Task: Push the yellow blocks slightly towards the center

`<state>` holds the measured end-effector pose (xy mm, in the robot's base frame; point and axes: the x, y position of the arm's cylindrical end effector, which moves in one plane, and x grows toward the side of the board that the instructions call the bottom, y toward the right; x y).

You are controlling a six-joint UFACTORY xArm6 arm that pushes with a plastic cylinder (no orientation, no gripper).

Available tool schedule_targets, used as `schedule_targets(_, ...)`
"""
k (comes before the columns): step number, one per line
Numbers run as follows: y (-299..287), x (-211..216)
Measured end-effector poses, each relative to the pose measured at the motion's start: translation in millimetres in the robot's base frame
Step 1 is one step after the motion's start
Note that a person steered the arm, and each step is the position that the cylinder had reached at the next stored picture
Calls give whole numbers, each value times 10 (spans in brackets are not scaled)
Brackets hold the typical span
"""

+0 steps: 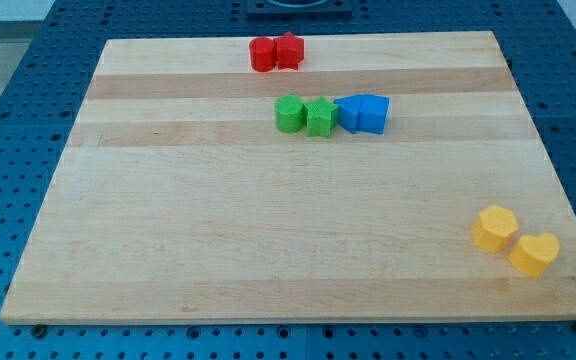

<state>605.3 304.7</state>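
Two yellow blocks sit near the board's lower right corner. The yellow hexagon block (494, 227) lies up and left of the yellow heart-shaped block (534, 253), and the two touch or nearly touch. Only a sliver of my tip shows at the right edge of the camera view, to the right of the yellow blocks.
The wooden board (268, 230) lies on a blue perforated table. Two red blocks (275, 52) touch at the top edge. Below them stand a green cylinder (289, 114), a green star-like block (320, 117) and two blue blocks (364, 113) in a row.
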Motion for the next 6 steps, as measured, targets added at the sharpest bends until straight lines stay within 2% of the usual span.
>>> schedule_targets(1, -259, 11)
schedule_targets(4, -1042, -501)
schedule_targets(6, -1615, -618)
